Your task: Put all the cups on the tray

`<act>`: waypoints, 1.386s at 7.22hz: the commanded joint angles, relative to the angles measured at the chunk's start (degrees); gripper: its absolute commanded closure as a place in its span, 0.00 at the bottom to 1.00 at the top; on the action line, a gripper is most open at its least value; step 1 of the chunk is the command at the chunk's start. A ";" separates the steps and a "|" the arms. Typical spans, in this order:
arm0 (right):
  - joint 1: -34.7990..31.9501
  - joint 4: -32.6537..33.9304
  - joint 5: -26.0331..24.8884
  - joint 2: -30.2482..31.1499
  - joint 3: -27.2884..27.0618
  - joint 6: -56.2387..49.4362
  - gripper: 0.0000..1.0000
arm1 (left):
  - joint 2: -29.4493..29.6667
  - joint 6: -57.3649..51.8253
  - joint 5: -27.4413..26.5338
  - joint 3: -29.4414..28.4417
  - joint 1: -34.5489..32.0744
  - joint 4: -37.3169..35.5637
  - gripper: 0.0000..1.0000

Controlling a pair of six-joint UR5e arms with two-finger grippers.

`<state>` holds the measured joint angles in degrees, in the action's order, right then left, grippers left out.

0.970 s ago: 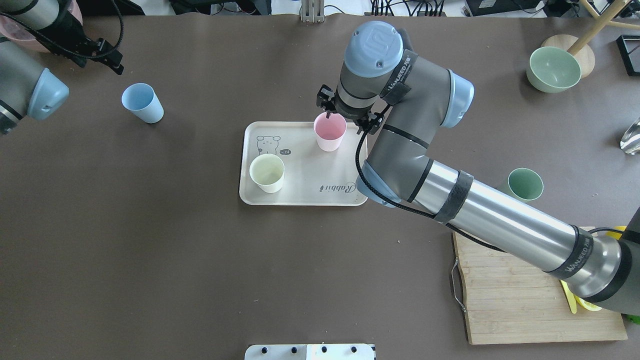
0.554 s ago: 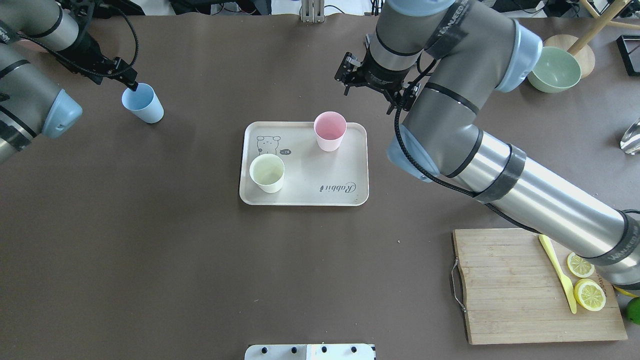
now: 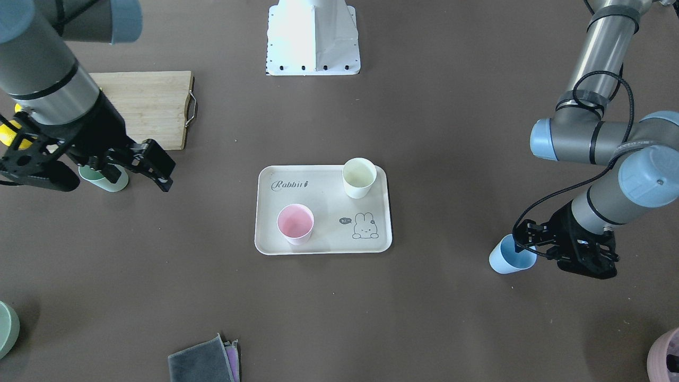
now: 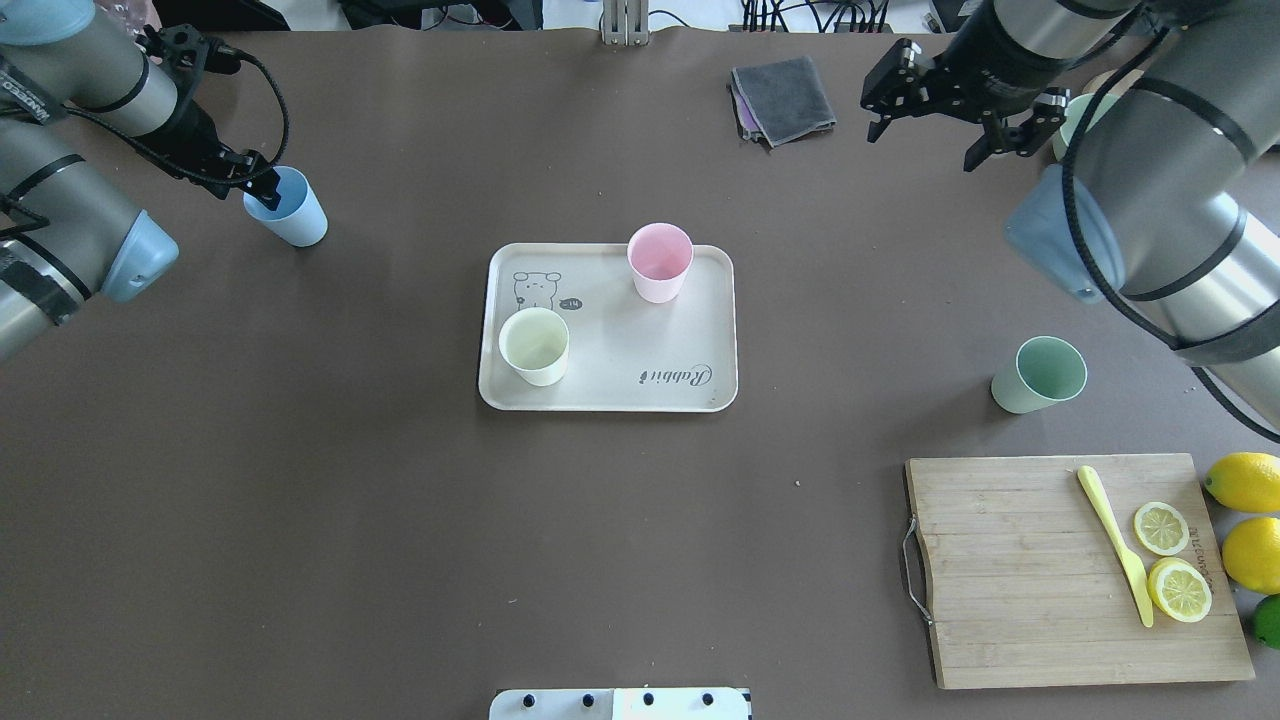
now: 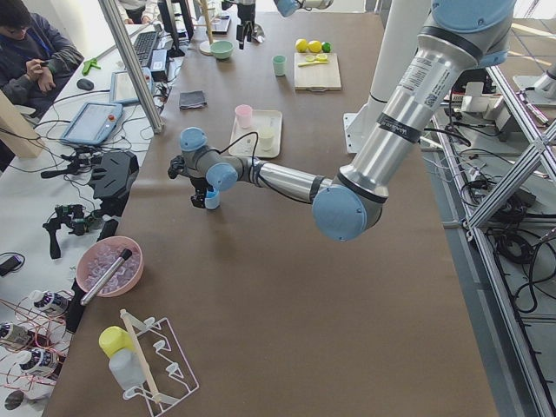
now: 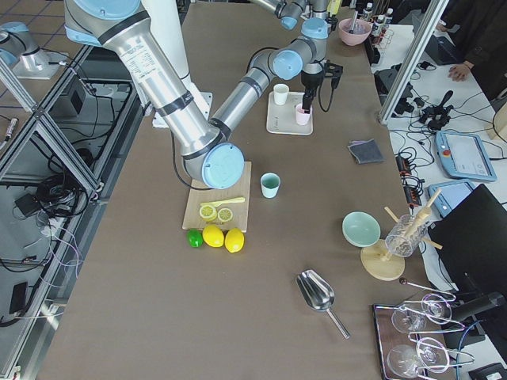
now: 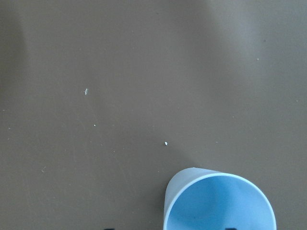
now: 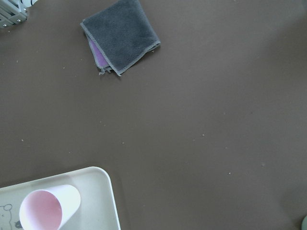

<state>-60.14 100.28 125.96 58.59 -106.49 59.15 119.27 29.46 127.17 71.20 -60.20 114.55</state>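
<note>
Pink cup [image 4: 659, 262] and cream cup [image 4: 534, 345] on tray [image 4: 610, 395]; left hand [image 4: 262, 188], spread, straddles the rim of the blue cup [image 4: 287, 207] out on the surface [image 4: 400, 520], looks due to clench next; right hand [image 4: 922, 150] spread, empty; green cup [image 4: 1040, 375] untouched

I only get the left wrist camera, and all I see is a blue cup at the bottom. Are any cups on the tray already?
Observer: Yes, two. A pink cup and a pale yellow cup stand upright on the tray.
Kid: Is my blue cup the last one, then?
Observer: No. A green cup stands on the bare table too, off the tray, on the right arm's side.
Kid: What's the other arm doing?
Observer: The right gripper is open and holds nothing, raised above the table.
</note>
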 commanded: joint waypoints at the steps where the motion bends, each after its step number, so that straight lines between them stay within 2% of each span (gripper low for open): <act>1: -6.72 -0.61 3.48 8.00 -1.79 -14.08 0.00 | 0.08 0.16 -1.75 -0.45 0.96 0.14 0.74; 2: -9.53 -0.70 5.24 11.86 -2.58 -20.58 0.00 | 0.25 0.16 -1.75 -0.36 1.31 0.14 1.00; 4: -11.92 -0.79 5.17 17.41 -2.50 -29.57 0.00 | 3.22 2.68 -1.14 1.73 1.40 -1.60 1.00; 5: -12.46 -1.75 4.91 20.05 -1.89 -32.23 0.00 | 5.94 7.49 -1.13 3.92 1.49 -5.09 1.00; 6: -12.46 -6.37 4.82 23.12 0.12 -33.30 0.00 | 7.88 11.63 -1.13 7.25 4.01 -8.70 1.00; 8: -12.46 -16.73 4.73 24.38 8.09 -32.87 0.00 | 12.53 21.73 -2.36 7.38 12.42 -8.91 1.00; 9: -12.46 -19.13 4.82 24.03 10.05 -32.78 0.00 | 13.69 24.21 -7.06 7.20 15.26 -8.47 1.00; 10: -12.46 -19.16 4.91 23.77 10.07 -32.78 0.00 | 13.70 24.85 -7.63 7.11 16.85 -8.47 1.00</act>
<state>-72.59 82.74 130.77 82.55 -97.65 26.33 132.23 52.27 121.57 78.41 -46.10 105.99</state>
